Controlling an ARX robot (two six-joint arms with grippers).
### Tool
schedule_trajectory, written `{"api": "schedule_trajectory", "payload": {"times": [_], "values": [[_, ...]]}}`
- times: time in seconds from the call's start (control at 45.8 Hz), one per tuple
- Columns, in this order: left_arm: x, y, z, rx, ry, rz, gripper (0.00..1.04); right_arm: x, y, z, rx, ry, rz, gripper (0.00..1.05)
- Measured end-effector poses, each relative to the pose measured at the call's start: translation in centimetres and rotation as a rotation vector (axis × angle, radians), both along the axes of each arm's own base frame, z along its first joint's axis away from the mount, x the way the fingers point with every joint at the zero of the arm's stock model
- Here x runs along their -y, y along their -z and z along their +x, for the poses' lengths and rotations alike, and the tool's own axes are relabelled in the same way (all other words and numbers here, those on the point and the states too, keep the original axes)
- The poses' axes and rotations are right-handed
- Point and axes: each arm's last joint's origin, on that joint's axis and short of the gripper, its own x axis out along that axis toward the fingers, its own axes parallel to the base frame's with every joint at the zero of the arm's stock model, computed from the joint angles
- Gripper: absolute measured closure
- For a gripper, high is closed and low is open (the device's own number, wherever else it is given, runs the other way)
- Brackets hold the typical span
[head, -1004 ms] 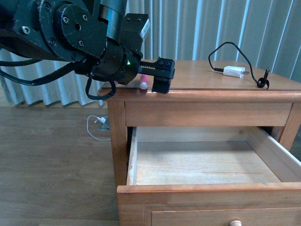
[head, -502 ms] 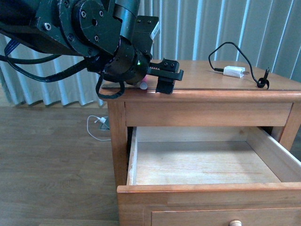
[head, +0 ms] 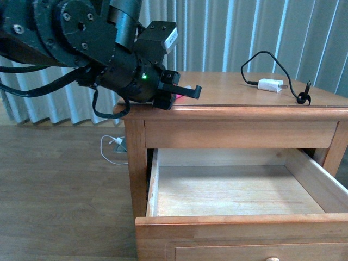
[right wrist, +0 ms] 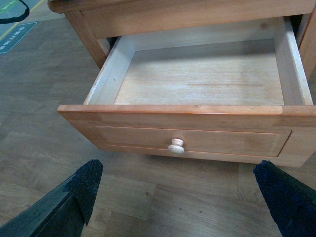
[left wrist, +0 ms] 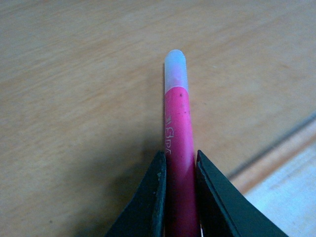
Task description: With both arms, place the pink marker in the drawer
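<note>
My left gripper [head: 182, 93] is over the front left corner of the nightstand top [head: 239, 89], shut on the pink marker [head: 178, 97]. In the left wrist view the two black fingers [left wrist: 154, 197] clamp the pink marker [left wrist: 177, 143], whose white rounded end points away over the wooden top. The drawer [head: 239, 187] stands pulled wide open below, its pale inside bare. In the right wrist view the drawer [right wrist: 197, 74] and its round knob [right wrist: 176, 146] lie ahead; my right gripper [right wrist: 180, 197] is open, above the floor in front of the drawer.
A white charger block [head: 270, 84] with a black cable [head: 255, 57] lies on the top's right back part. Another white cable [head: 113, 144] lies on the wooden floor left of the nightstand. Pale vertical blinds hang behind.
My left gripper has turned and drawn back left over the top's corner. The marker's white end, earlier visible at the front edge, is now behind the gripper in the front view.
</note>
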Motion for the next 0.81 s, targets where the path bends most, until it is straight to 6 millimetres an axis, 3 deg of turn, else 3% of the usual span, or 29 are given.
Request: {"api": "schedule_trajectory", "payload": {"times": [0.218, 0.327, 0.546, 0.808], "values": [[-2.1, -1.8, -4.4, 0.045, 0.338, -0.071, 0.9, 0.0, 0.0, 0.0, 0.0, 0.0, 0.0, 0.08], [-2.8, -2.6, -6.2, 0.075, 0.427, -0.066, 0.9, 0.0, 0.0, 0.0, 0.0, 0.0, 0.0, 0.08], [-2.1, 1.1, -6.8, 0.023, 0.435, -0.034, 0.9, 0.0, 0.0, 0.0, 0.0, 0.0, 0.0, 0.08], [0.8, 6.8, -6.3, -0.057, 0.45, -0.006, 0.9, 0.0, 0.0, 0.0, 0.0, 0.0, 0.0, 0.08]]}}
